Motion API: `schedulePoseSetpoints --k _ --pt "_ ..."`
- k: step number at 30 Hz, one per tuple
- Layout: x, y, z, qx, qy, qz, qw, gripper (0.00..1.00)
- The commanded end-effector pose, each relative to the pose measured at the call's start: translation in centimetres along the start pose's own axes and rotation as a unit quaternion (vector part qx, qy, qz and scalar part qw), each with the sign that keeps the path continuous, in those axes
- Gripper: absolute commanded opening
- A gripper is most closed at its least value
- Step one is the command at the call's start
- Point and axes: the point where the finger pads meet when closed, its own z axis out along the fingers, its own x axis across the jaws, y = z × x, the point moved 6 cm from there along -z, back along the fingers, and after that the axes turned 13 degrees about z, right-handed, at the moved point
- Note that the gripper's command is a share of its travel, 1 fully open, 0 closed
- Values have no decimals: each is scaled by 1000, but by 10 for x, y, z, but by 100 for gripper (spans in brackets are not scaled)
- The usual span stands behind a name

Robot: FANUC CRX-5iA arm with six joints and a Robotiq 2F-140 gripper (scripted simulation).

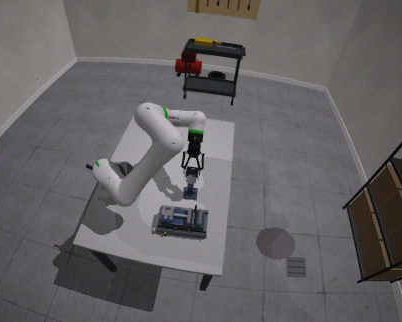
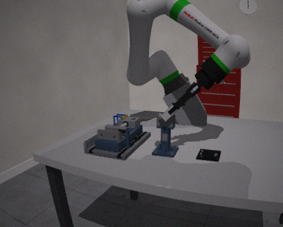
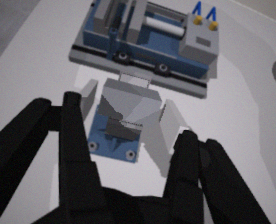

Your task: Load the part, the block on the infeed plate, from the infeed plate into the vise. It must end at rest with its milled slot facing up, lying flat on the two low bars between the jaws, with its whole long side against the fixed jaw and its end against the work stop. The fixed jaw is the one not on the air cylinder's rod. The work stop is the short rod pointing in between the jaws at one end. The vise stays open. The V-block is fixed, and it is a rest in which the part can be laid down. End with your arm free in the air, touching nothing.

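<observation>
The part (image 3: 123, 104), a grey block, lies tilted in the blue V-block (image 3: 114, 134) and also shows in the exterior view (image 2: 165, 118). My gripper (image 3: 129, 101) is half open just above it. Its two grey finger pads stand on either side of the part, with a small gap showing on each side. In the top view the gripper (image 1: 192, 167) hangs over the V-block (image 1: 190, 192). The blue vise (image 3: 145, 42) stands open just beyond the V-block, with its air cylinder on the right. The black infeed plate (image 2: 208, 154) is bare.
The vise (image 2: 115, 139) sits left of the V-block (image 2: 165, 140) on the white table. A cart with shelves (image 1: 213, 70) stands on the floor behind the table, and a brown rack (image 1: 387, 220) stands at the right wall.
</observation>
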Motion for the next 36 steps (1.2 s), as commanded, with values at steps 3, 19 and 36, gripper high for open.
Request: schedulePoseSetpoints --k 3,19,36 --pt "0 0 0 0 0 0 1000 51" --pt "0 0 0 0 0 0 1000 0" --pt "0 0 0 0 0 0 1000 0"
